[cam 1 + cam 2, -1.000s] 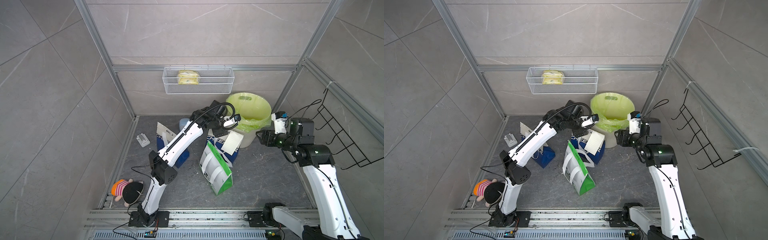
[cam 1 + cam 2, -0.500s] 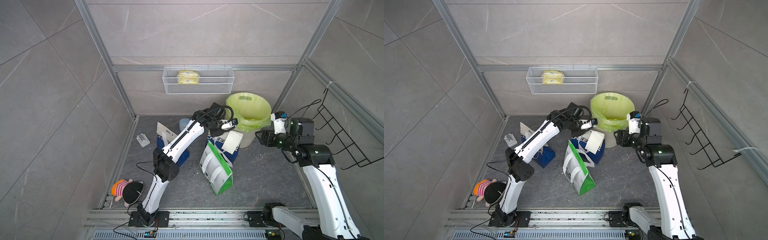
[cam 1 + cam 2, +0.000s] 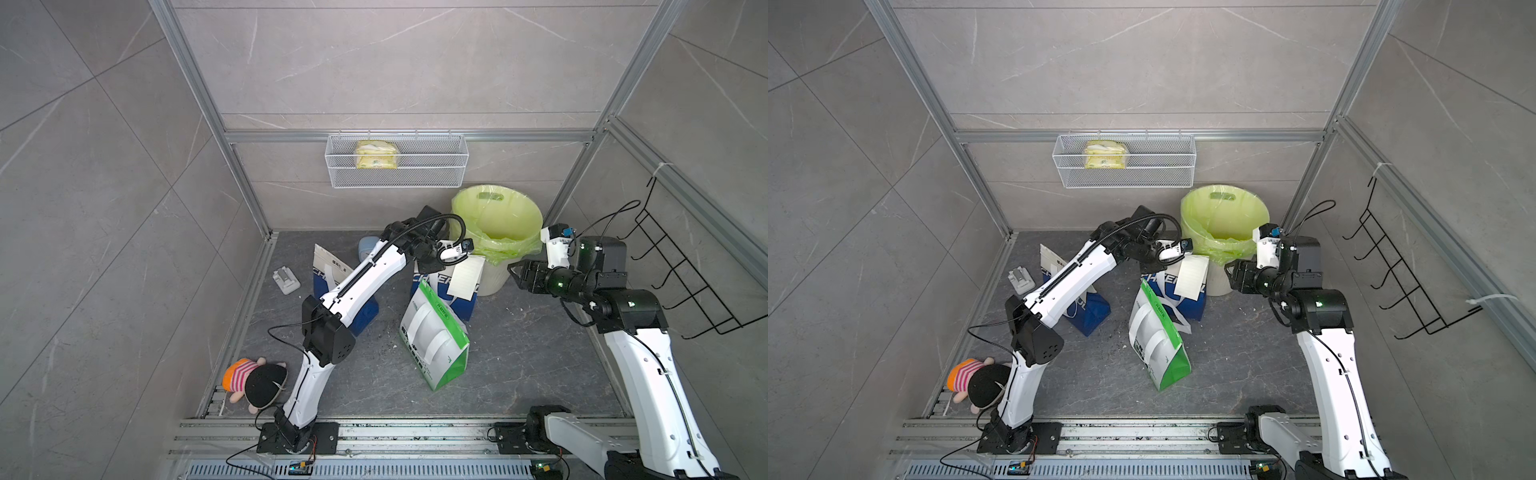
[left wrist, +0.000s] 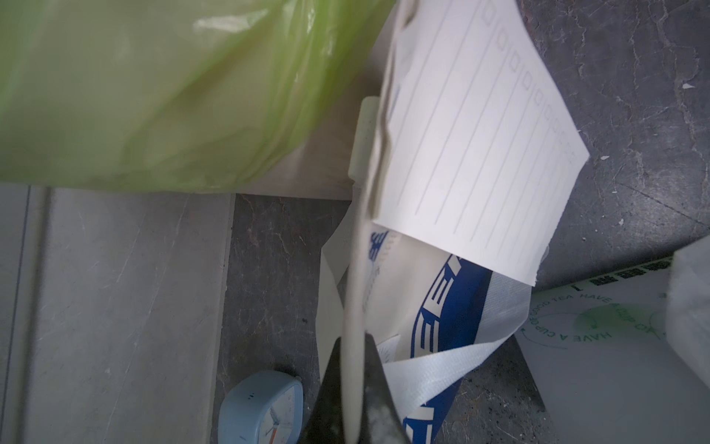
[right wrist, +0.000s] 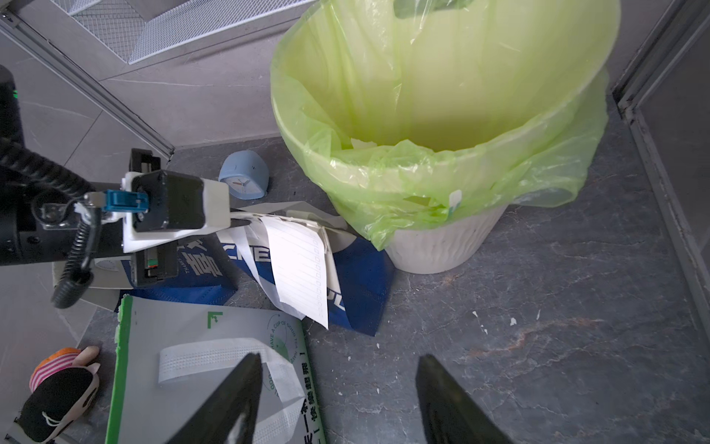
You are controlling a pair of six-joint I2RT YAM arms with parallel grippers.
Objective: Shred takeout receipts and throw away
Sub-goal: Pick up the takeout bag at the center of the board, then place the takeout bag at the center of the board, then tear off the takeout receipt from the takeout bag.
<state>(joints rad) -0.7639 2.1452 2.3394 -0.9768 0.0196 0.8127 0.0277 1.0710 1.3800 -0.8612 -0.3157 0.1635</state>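
Note:
A white lined receipt (image 3: 467,277) (image 3: 1192,277) hangs over the face of a blue-and-white bag (image 3: 432,283), just in front of the lime-lined bin (image 3: 498,216). My left gripper (image 3: 460,254) (image 3: 1177,259) is shut on the bag's top rim. In the left wrist view the bag's top rim stretches away from the shut left gripper (image 4: 352,346), pinched between the jaws. The right gripper (image 3: 515,274) (image 5: 338,369) stands open and empty to the right of the bin, facing the receipt (image 5: 299,265), well short of it.
A green-and-white bag (image 3: 432,336) leans in front of the blue one. Another blue-and-white bag (image 3: 328,270) stands further left. A blue clock (image 3: 368,247), a plush doll (image 3: 253,380), a wall basket (image 3: 395,162) and a wire rack (image 3: 685,270) are around. Paper scraps dot the floor.
The left gripper has shut on the top rim of the bag behind the receipt, and its arm has drawn slightly back to the left. The right arm has not moved.

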